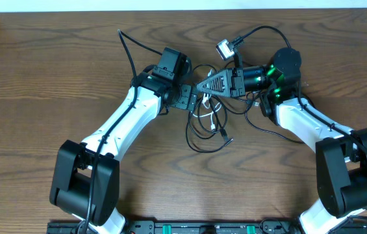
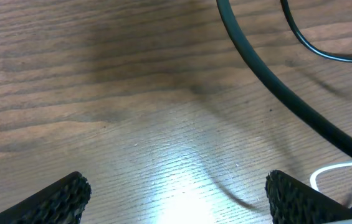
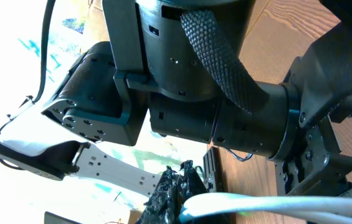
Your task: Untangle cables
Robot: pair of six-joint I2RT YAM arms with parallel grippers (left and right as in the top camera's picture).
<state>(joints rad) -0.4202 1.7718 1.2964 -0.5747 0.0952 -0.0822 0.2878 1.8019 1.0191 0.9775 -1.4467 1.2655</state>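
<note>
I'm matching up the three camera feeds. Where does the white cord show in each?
Overhead: white cord near the centre of the picture.
Left wrist: white cord curves in at the lower right edge.
Right wrist: white cord lies along the bottom edge, running out of the shut right gripper.
Shared landmark: the wooden table, seen in all three.

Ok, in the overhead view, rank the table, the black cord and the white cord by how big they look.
Largest to smallest:
table
black cord
white cord
</note>
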